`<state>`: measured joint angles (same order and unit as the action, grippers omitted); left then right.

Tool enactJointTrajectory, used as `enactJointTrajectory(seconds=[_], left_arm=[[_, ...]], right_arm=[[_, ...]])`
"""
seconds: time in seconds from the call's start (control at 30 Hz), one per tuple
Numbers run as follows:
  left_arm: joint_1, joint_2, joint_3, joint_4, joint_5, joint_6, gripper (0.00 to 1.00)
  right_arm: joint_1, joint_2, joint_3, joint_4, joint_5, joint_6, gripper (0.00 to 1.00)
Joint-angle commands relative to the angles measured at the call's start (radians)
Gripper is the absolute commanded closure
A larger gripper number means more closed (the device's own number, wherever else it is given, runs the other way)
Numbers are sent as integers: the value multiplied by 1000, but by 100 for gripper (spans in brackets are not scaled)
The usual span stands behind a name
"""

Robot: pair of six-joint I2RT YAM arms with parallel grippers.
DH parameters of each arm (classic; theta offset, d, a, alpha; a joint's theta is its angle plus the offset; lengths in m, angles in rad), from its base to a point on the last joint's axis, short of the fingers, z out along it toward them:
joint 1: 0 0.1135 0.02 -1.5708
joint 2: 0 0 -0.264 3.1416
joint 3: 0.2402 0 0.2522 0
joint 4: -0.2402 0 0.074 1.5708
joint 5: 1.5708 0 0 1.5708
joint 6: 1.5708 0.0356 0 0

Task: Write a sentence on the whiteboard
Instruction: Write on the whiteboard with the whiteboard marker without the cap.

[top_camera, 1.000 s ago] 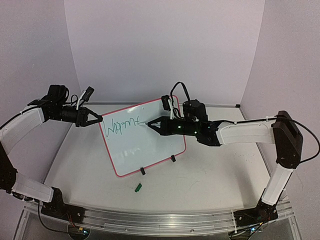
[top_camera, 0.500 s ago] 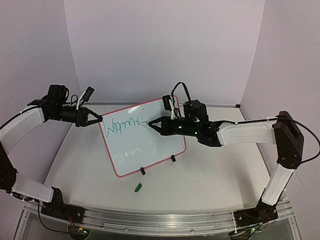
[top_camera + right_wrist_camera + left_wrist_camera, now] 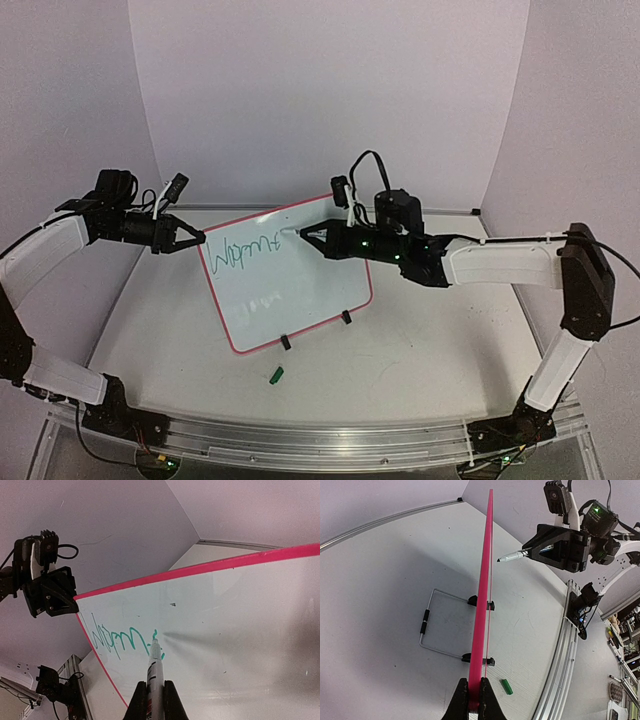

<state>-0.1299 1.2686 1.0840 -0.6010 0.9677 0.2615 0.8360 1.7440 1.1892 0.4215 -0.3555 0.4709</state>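
Whiteboard (image 3: 290,290) stands tilted back near the middle of the table (image 3: 430,340), propped on two black clip feet (image 3: 285,342) with a wire stand (image 3: 426,625) behind it. Left gripper (image 3: 198,238) is pinched tight on the pink frame at the board's upper left corner, one finger against each face. Right gripper (image 3: 312,234) is clamped around a marker (image 3: 293,232) that reaches toward the upper part of the board. Green script, the sentence (image 3: 246,246), runs in a single line along the top, starting near the held corner, and the marker tip sits just past its last stroke. The left wrist view shows a sliver of gap between tip and board. A small green cap (image 3: 277,375) lies on the table toward its near edge, in front of the board.
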Motion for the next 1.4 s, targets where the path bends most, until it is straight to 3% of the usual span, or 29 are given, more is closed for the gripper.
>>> enactJointTrajectory(seconds=[0.0, 0.47, 0.87, 1.37], left_arm=[[-18, 2, 8, -16, -8, 7, 100], [-21, 0, 8, -17, -9, 6, 100], [-23, -2, 7, -19, -9, 8, 100], [-22, 3, 8, -19, -14, 8, 100]], right_arm=[[-4, 12, 76, 28, 25, -14, 100], [-14, 55, 90, 22, 59, 2, 100], [-14, 31, -20, 23, 32, 22, 100], [-14, 26, -66, 144, 27, 81, 100]])
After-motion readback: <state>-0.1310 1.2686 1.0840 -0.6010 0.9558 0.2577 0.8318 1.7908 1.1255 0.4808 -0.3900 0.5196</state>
